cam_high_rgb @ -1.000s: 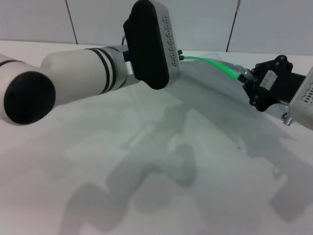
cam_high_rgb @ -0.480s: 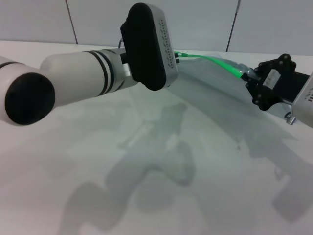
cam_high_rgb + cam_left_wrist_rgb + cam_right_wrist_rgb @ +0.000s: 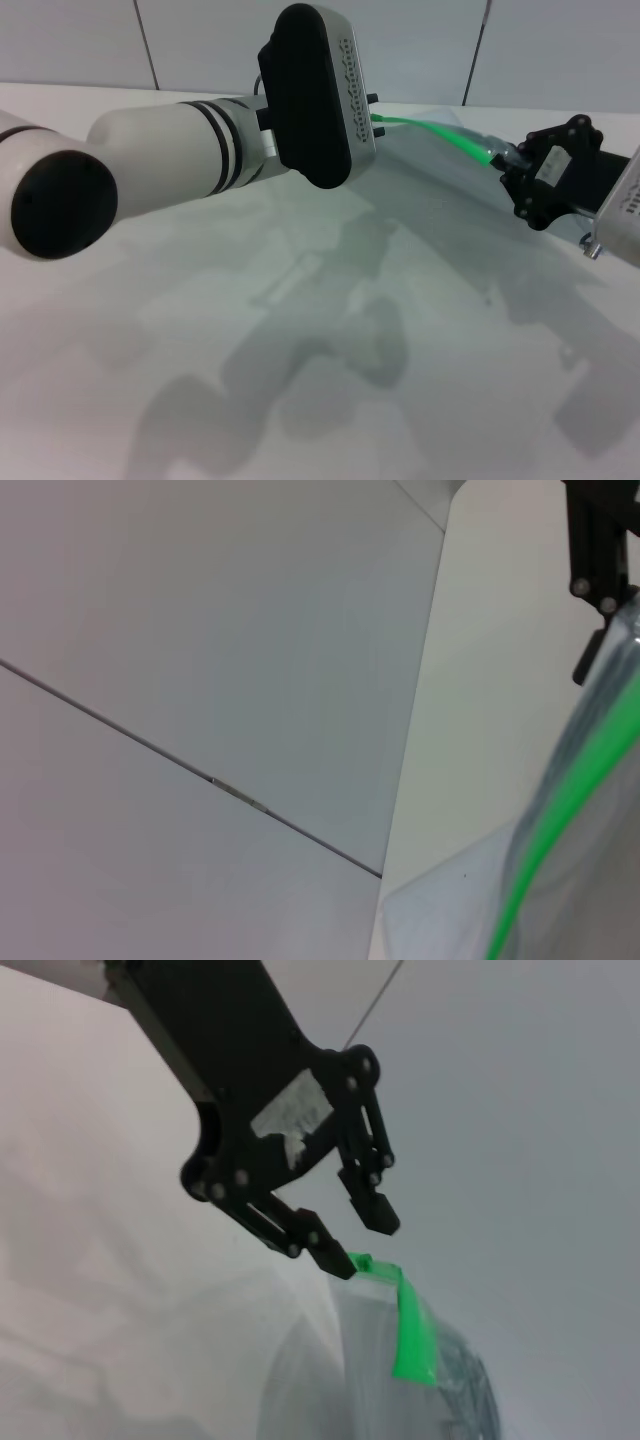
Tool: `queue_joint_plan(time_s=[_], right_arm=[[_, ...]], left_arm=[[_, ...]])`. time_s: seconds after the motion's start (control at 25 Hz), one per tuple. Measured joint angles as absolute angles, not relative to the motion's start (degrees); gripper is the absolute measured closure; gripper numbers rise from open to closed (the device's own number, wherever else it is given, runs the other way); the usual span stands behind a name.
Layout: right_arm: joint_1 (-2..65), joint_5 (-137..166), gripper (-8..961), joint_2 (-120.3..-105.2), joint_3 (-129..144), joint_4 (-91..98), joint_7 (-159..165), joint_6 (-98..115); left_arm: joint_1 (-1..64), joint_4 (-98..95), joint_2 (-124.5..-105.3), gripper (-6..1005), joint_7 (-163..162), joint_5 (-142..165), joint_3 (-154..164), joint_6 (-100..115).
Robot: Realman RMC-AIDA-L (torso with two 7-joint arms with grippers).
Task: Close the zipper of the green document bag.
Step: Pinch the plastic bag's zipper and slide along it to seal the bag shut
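The green document bag is a translucent grey sheet at the far right of the table, lifted along its back edge. Its zipper arcs as a bright green strip between my two arms. My right gripper grips the strip's right end, fingers shut on it. In the right wrist view, my left gripper stands open, and its lower fingertip touches the green corner of the bag. In the head view the left wrist housing hides those fingers. No slider can be made out.
The white table carries the arms' shadows. A grey panelled wall rises right behind the bag. My thick left forearm crosses the left half of the head view.
The left wrist drifted slightly left, then came back right to about where it was, and the zipper's left end followed it. The right gripper has hardly moved.
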State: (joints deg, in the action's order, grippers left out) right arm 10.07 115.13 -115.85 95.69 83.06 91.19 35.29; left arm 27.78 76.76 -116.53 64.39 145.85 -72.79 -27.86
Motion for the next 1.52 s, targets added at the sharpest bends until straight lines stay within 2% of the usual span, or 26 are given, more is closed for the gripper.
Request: queue_joint_plan(time_s=[0.16,0.28,0.48,0.72,0.92,1.52], right_arm=[[9.65,115.00,905,-115.99,96.46,84.06,90.17,35.35],[9.56,114.92,905,-116.01,96.90,84.61,90.15,35.35],[9.41,114.91,906,-116.01,97.23,85.41,90.14,35.35],[9.11,115.02,906,-116.12,97.40,85.86,90.12,35.34],[9.01,115.05,906,-116.07,97.48,85.99,90.09,35.33],[6.51,114.69,905,-115.85,97.28,88.86,89.38,35.64]], left_arm=[[28.21,76.31,-116.53,771,64.40,145.88,-72.84,-27.74],[28.31,76.23,-116.47,677,64.56,145.90,-72.86,-27.47],[28.89,75.34,-116.45,685,64.83,145.90,-72.81,-27.26],[29.27,74.68,-116.50,744,64.87,145.67,-72.77,-27.20],[29.27,74.73,-116.44,907,64.86,145.60,-72.91,-27.17],[28.73,73.85,-116.54,916,64.26,145.38,-75.23,-27.15]])
